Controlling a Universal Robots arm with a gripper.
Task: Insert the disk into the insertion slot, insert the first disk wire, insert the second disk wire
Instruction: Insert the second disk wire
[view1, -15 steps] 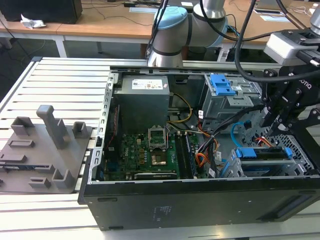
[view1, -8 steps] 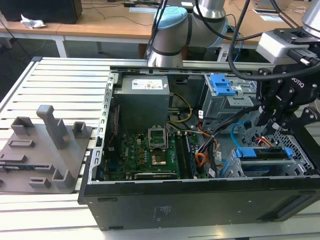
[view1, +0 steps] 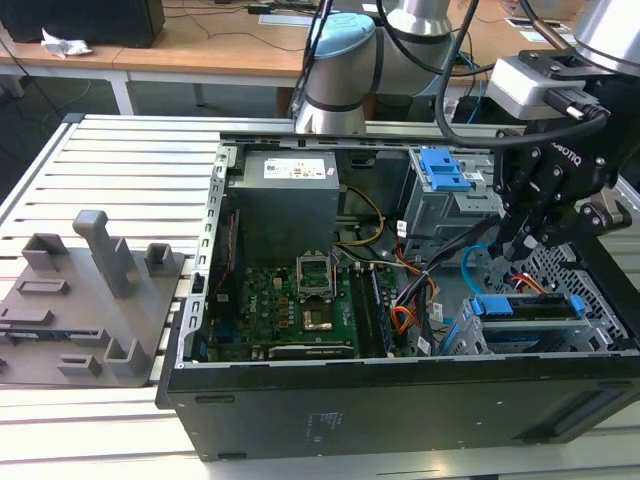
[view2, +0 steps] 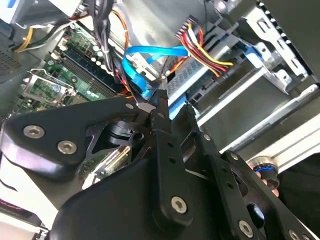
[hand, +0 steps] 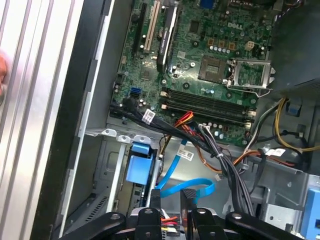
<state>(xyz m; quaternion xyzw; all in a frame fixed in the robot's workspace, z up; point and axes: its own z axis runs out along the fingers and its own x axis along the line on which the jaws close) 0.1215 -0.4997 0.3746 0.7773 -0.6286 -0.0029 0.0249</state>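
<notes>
I have the gripper (view1: 522, 243) reaching down into the open case (view1: 400, 400) on the exterior view's right, over the slot (view1: 560, 262) with its perforated walls. The disk (view1: 530, 308) sits low in that slot, and its blue carrier shows along the edge.

In both wrist views the fingers (view2: 161, 107) stand a narrow gap apart. I see nothing pinched between them, so I read the gripper (view2: 175, 100) as slightly open and holding nothing.

The second wire (view2: 150, 51), the light-blue one, loops just past the fingertips. In the first wrist view it (hand: 200, 187) curves close by the gripper (hand: 171, 195), near one tip. I cannot tell whether it touches.

The first wire (view2: 202, 47), a red, orange and yellow bundle, runs beside the blue cable. In the exterior view it (view1: 530, 283) drops to the disk's end, just under the gripper. I cannot tell whether its plug is seated.

The second wire (view1: 470, 262) arcs from near the motherboard (view1: 300, 300) towards the slot. A grey fixture (view1: 100, 280) lies on the table, well apart, at the exterior view's left.
</notes>
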